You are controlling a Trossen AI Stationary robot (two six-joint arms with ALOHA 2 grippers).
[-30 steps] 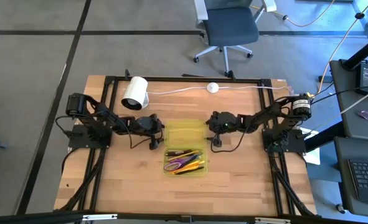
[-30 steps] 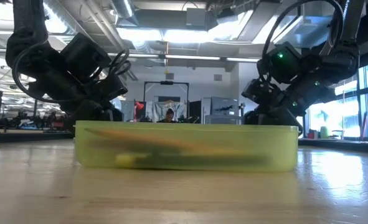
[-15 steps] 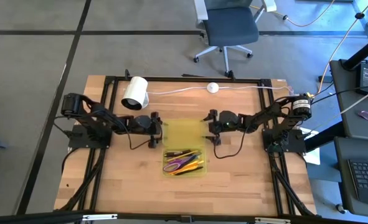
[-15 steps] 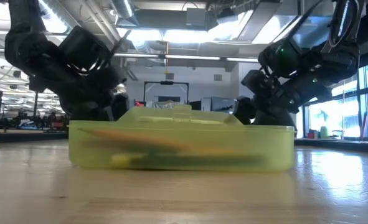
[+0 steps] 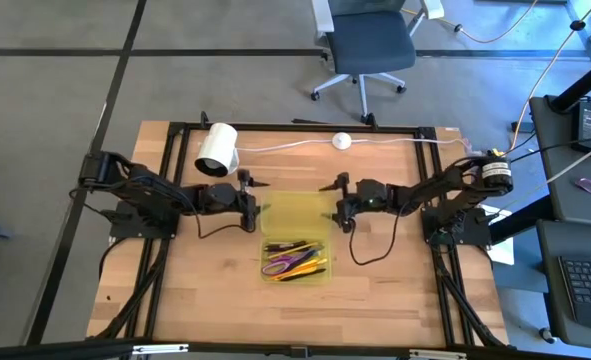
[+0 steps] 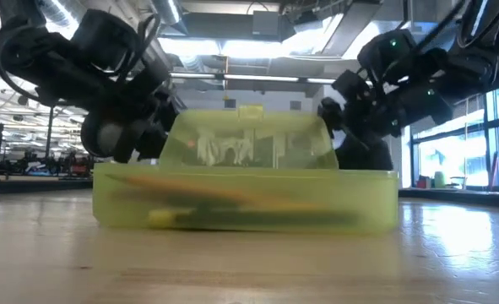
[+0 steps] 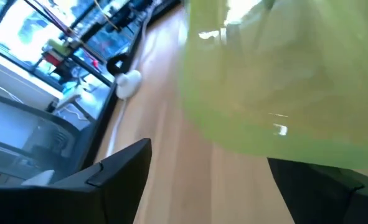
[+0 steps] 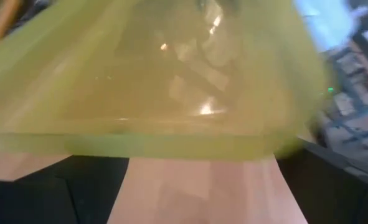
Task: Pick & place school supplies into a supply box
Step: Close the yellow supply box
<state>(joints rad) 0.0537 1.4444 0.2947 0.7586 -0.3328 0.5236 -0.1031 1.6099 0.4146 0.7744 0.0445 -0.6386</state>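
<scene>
We see the shallow translucent yellow-green plastic supply box [image 5: 296, 258] sitting at the centre of the light wooden slatted surface [image 5: 205, 300], slightly toward 6 o'clock. Inside it lie the thin black, yellow and orange pens and pencils [image 5: 297, 246] and, beside them, the purple-and-blue-handled scissors [image 5: 290, 264].

At the box's 12 o'clock edge its translucent yellow-green hinged lid [image 5: 295, 212] is raised; in the low view the lid [image 6: 251, 138] stands up above the box wall [image 6: 232, 203], with the room showing faintly through it.

The left end effector [image 5: 249, 185] is at the lid's 9 o'clock edge, and the right end effector [image 5: 331, 188] is at its 3 o'clock edge, so the lid sits between the two. In the high view each one's fingers look spread, with the tips pointing inward, toward the other arm. In the left wrist view the lid [image 7: 283, 74] fills most of the field just ahead of that arm's dark fingers [image 7: 118, 171]; in the right wrist view the lid [image 8: 152, 81] does likewise. We cannot tell whether any finger actually touches the lid.

A white cylindrical lamp [image 5: 216, 149] lies at about 10 o'clock from the box, near the far edge of the surface, close to the left arm. A small white round puck [image 5: 342, 141] on a white cable sits at about 1 o'clock. Beyond the surface stands a grey office chair [image 5: 367, 45].
</scene>
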